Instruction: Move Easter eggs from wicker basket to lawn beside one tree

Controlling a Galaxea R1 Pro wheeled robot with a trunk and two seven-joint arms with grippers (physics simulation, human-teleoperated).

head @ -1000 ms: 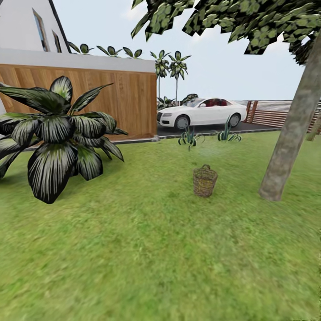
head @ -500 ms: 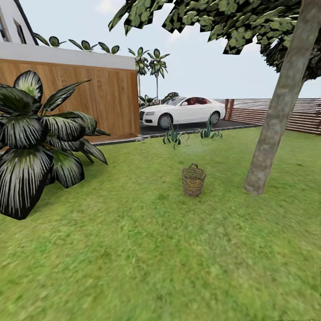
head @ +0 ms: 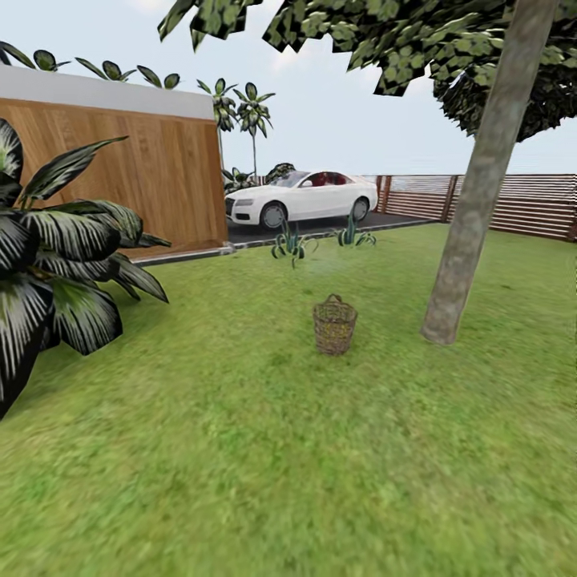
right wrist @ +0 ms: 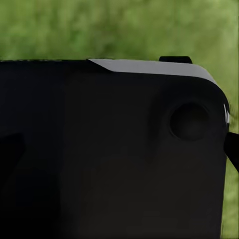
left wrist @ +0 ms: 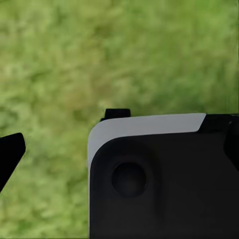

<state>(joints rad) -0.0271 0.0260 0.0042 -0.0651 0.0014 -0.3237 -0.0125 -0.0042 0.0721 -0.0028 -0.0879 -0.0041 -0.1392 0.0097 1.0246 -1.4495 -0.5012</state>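
Brown wicker marks our goal: the wicker basket (head: 334,324) stands upright on the lawn (head: 264,449), mid-distance ahead of us, with the tree (head: 469,216) just to its right. A white car (head: 300,197) sits far beyond, a dark broad-leaved plant (head: 56,248) near on the left. We judge the task not begun: no eggs lie by the trunk, and the basket's inside is hidden. Whether our jaws are open or closed we cannot tell; the wrist views show dark housing over grass.

Wicker basket (head: 334,324) on lawn (head: 280,449), mid-view. Tree (head: 473,200) near, to its right. Broad-leaved plant (head: 48,256) far left. Car (head: 300,198) and fence (head: 513,204) behind.
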